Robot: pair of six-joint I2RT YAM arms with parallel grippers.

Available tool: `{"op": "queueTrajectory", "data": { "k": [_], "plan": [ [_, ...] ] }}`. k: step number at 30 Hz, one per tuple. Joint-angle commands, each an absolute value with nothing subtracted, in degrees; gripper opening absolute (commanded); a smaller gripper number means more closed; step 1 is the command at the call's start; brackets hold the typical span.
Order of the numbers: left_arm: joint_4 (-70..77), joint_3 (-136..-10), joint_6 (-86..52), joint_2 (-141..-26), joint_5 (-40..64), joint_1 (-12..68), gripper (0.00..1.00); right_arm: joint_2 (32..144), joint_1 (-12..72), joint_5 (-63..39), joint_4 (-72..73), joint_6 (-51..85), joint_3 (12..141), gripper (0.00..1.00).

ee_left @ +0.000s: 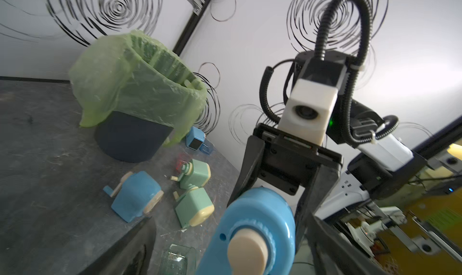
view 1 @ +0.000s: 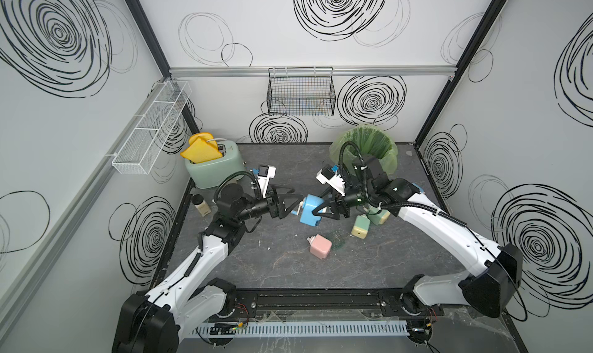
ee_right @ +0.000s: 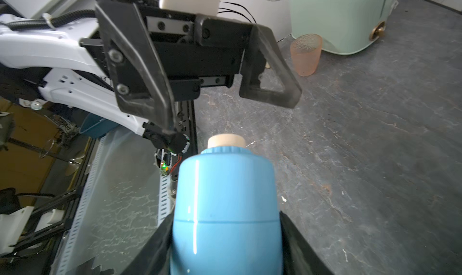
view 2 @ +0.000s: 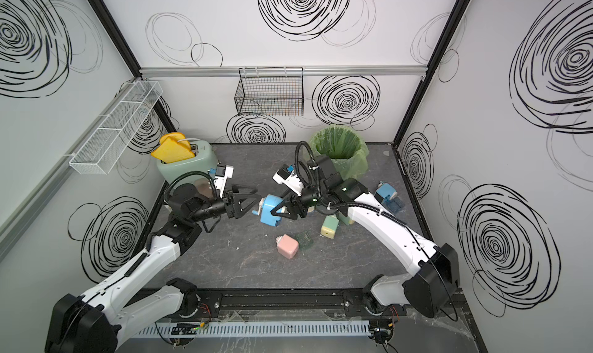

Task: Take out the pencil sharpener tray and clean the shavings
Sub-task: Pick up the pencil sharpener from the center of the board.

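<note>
Above mid-surface, clear of the top: blue pencil sharpener (view 1: 310, 210) held in the air, cream crank end pointing left. Right pincer (view 1: 319, 209) clamps its body from the right, one finger on each side; the right wrist view shows both fingers pressed against the blue shell. Whether its tray is still seated, cannot tell.

Left pincer (view 1: 300, 203) spread wide, just left of the crank end, tips level with it. Touching or not: cannot tell.

On the dark marbled surface (view 1: 288, 271), near and right of the held piece: pink sharpener (view 1: 319, 245) on its side, a clear tray (view 1: 337, 239) just beside it on the right. Two pale green sharpeners (view 1: 361, 227) lie further right, partly under the right arm.

Far right: bin with green liner (view 1: 369, 146). Far left: mint toaster (view 1: 215, 168).

A few pale flecks (ee_right: 283, 199) lie scattered on the surface; too small to say whether they are shavings.
</note>
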State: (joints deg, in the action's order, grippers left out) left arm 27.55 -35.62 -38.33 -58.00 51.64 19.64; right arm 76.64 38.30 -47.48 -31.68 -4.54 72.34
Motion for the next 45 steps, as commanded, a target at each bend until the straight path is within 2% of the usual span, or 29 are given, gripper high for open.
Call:
{"op": "queueTrajectory", "data": {
  "k": [1, 5, 12, 13, 17, 21, 27, 29, 36, 38, 41, 43, 44, 45],
  "plan": [
    [32.6, -37.4, -36.8, -56.4, 58.5, 22.2, 0.97, 76.1, 37.9, -53.0, -37.3, -4.7, 75.0, 0.29],
    [26.3, -38.7, -31.0, -54.4, 59.2, 25.5, 0.99, 75.9, 37.7, -53.8, -39.2, -5.3, 77.8, 0.29],
    [19.2, -40.1, -25.0, -52.9, 59.2, 29.7, 0.82, 73.6, 37.0, -59.3, -37.6, -4.4, 78.5, 0.30],
    [19.2, -40.2, -25.0, -53.0, 59.2, 29.6, 0.82, 73.2, 37.0, -60.2, -37.2, -4.2, 78.4, 0.30],
    [20.3, -40.2, -25.8, -54.0, 59.4, 29.8, 0.85, 71.9, 37.0, -62.9, -36.0, -3.5, 78.4, 0.30],
    [21.8, -39.9, -26.8, -54.3, 60.3, 30.3, 0.99, 71.2, 37.0, -63.7, -35.4, -3.3, 78.4, 0.30],
    [20.9, -39.8, -26.2, -53.8, 59.2, 30.7, 0.99, 70.5, 37.3, -64.1, -34.4, -2.9, 77.4, 0.30],
    [23.3, -39.3, -27.5, -53.5, 60.6, 31.1, 0.93, 70.1, 37.2, -64.1, -33.6, -2.8, 76.9, 0.31],
    [24.9, -39.0, -27.9, -53.0, 61.6, 31.6, 0.49, 69.2, 37.3, -64.2, -30.6, -1.4, 76.5, 0.35],
    [25.4, -38.9, -28.1, -52.9, 61.6, 31.6, 0.44, 69.0, 37.2, -64.3, -29.0, -0.5, 75.8, 0.36],
    [26.6, -38.4, -28.6, -52.4, 61.5, 31.5, 0.32, 68.5, 37.2, -65.1, -25.3, 1.3, 73.9, 0.40],
    [28.9, -37.8, -29.9, -52.1, 61.8, 31.3, 0.25, 68.0, 37.2, -65.8, -21.8, 3.3, 72.3, 0.47],
    [29.9, -37.5, -30.6, -51.8, 61.8, 31.2, 0.24, 67.7, 37.2, -65.9, -20.3, 4.2, 71.7, 0.52],
    [30.5, -37.3, -31.0, -51.4, 61.5, 31.0, 0.23, 67.2, 37.2, -65.9, -18.1, 5.4, 70.6, 0.62]
  ]
}}
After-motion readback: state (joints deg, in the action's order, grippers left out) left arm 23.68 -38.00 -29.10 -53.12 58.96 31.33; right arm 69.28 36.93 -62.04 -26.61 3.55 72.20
